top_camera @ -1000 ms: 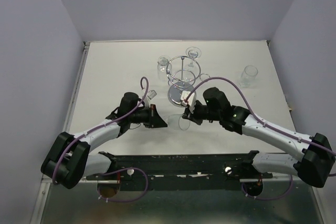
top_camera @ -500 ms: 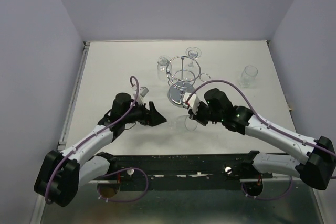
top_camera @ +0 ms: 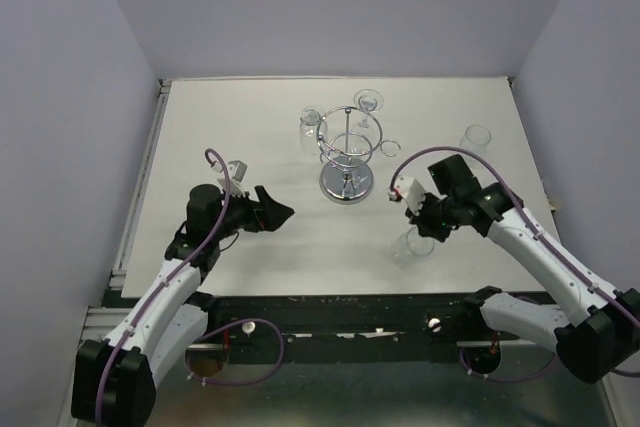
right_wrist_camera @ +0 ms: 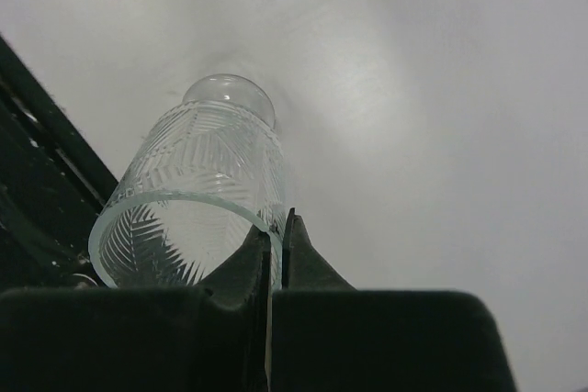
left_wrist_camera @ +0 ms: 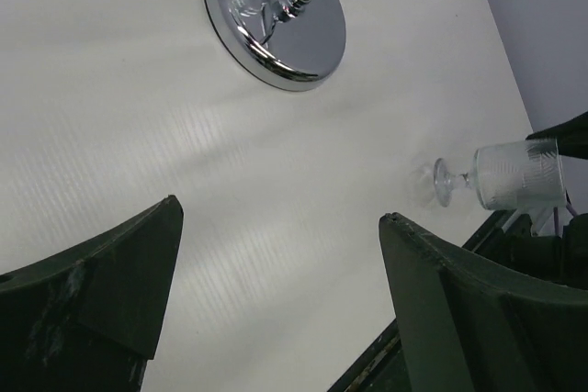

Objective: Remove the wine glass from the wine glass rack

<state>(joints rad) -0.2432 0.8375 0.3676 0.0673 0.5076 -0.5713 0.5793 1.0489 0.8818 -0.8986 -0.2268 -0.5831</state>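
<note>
Top view: the wine glass rack [top_camera: 346,152] stands mid-surface [top_camera: 230,127]; the wine glass [top_camera: 411,243] is off it, apart to the right and toward the near edge, at the right fingers [top_camera: 424,223]; the left fingers [top_camera: 273,213] are spread and hold nothing.

Left wrist view: the left fingers [left_wrist_camera: 101,273] are wide apart over bare surface; the wine glass [left_wrist_camera: 510,174] appears tilted.

Right wrist view: the right fingers [right_wrist_camera: 308,268] are clamped on the wine glass [right_wrist_camera: 202,181] at its rim.
</note>
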